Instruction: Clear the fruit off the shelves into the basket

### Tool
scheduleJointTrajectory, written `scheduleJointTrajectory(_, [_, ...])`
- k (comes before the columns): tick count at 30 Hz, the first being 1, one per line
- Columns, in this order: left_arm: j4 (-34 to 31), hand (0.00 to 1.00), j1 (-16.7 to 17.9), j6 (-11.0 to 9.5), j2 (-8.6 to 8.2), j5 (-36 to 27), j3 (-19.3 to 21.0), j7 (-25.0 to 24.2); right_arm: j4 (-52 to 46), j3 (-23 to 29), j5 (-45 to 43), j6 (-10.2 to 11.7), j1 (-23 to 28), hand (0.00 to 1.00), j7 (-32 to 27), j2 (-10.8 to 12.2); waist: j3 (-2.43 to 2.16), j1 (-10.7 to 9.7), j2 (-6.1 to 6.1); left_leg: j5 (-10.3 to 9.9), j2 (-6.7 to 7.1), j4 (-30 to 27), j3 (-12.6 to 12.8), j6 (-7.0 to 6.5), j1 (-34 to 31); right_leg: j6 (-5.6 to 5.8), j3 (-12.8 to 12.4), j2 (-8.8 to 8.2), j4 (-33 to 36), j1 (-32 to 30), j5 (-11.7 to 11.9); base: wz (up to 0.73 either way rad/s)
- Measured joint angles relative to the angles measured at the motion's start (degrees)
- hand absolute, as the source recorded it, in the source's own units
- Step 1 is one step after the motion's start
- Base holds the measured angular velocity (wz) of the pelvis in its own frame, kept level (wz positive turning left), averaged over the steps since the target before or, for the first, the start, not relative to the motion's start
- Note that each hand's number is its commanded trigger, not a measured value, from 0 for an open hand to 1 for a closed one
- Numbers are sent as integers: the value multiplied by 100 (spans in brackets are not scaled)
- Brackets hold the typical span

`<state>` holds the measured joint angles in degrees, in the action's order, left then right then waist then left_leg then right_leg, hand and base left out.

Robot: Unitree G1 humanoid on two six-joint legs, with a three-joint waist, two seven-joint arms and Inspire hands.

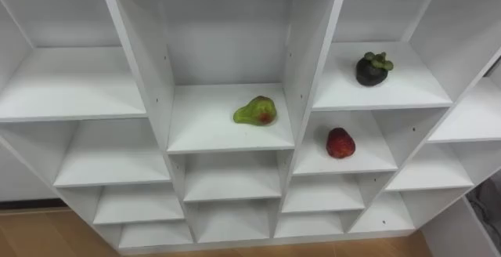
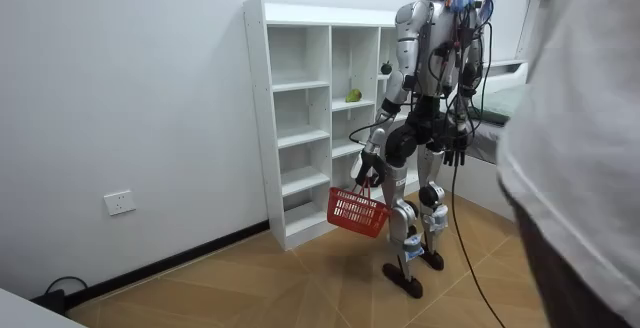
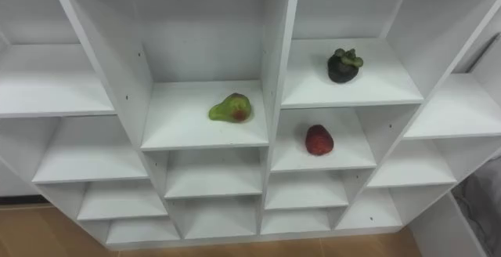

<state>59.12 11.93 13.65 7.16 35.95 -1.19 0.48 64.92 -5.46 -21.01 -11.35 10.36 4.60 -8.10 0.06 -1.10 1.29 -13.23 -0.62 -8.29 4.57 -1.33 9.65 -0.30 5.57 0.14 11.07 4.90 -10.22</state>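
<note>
Robot stood facing the white closet (image 1: pixel 309 61), close before its open shelves. All three fruits remained on the shelves. A green pear-shaped fruit (image 1: pixel 255 111) with a red blush lay in the middle column's compartment. A mangosteen (image 1: pixel 373 68) sat in the compartment up and to its right, and a red fruit (image 1: pixel 340 142) lay in the compartment directly below the mangosteen. The three were well apart, each alone on its shelf.

In the room view the left hand (image 2: pixel 362 175) hung low at the robot's side, its fingers hooked round the handle of a red basket (image 2: pixel 355 211). The basket's contents could not be made out. The right hand (image 2: pixel 460 150) hung near the hip, and it was open.

Assessment: collection had not begun, and the step in hand was lining up with the shelves. The next move would call for raising the free right hand into one compartment, probably to the nearer red fruit or the mangosteen. It would then close round the fruit without knocking it back and lower it into the basket.
</note>
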Motion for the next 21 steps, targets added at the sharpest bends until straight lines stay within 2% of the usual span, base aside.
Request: scheduleJointTrajectory(21, [-6,100,6,-3,3,-1,-9,13,-12,5,-2,0,7,0,-68,-1,-14,-13,-5,0,3,9,0,0,-15,0,0,1,-20,-9,0,0])
